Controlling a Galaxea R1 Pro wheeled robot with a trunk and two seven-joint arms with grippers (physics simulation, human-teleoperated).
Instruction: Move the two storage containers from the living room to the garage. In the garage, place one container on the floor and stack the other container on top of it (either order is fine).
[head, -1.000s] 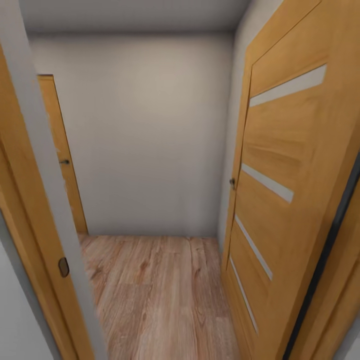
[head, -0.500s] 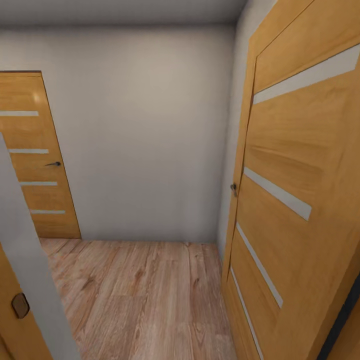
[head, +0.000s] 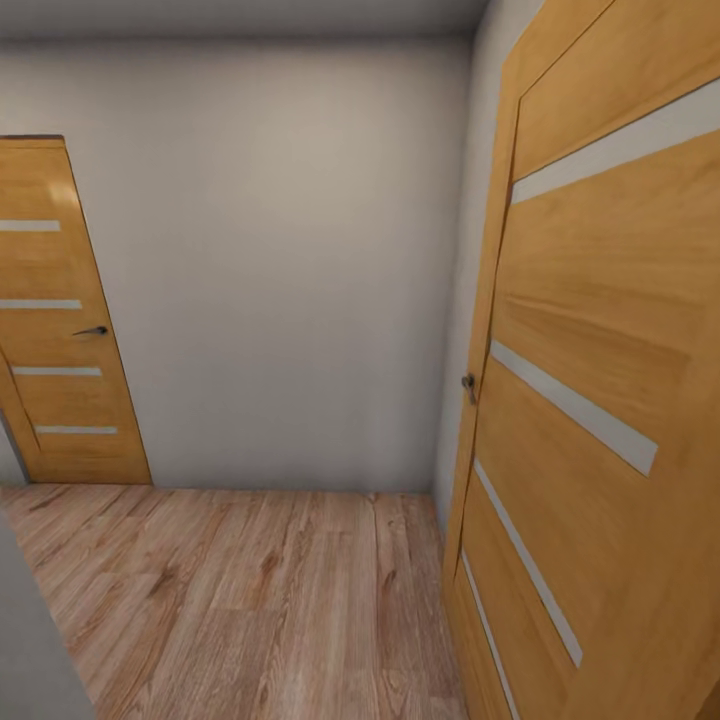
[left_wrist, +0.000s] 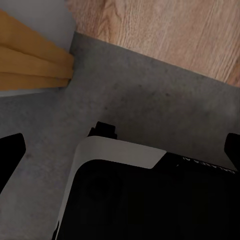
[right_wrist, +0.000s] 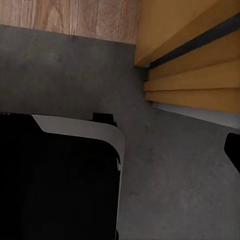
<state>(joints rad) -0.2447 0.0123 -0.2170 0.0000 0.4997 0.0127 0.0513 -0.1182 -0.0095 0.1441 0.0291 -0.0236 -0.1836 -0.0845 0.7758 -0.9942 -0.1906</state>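
The two storage containers are out of view. The head view looks into a small hallway with a light wood plank floor (head: 250, 600). In the left wrist view my left gripper (left_wrist: 121, 150) is open, its black fingertips (left_wrist: 10, 152) far apart at the picture's edges with nothing between them. Below it lie my black, white-rimmed base (left_wrist: 115, 150) and the dark grey speckled floor (left_wrist: 150, 95). In the right wrist view my right gripper (right_wrist: 120, 150) shows one fingertip (right_wrist: 233, 149) far out at the edge, holding nothing, above the same grey floor (right_wrist: 175, 180).
An open wooden door (head: 600, 400) with frosted strips stands close on the right. A closed door (head: 60, 330) of the same kind is at the far left. A white-grey wall (head: 290, 270) closes the hallway ahead. Door frame posts (left_wrist: 30, 60) (right_wrist: 200, 75) flank my base where grey floor meets wood planks.
The head view has moved forward through the doorway. The left door frame has slid out of the picture, and the far left door now shows almost whole.
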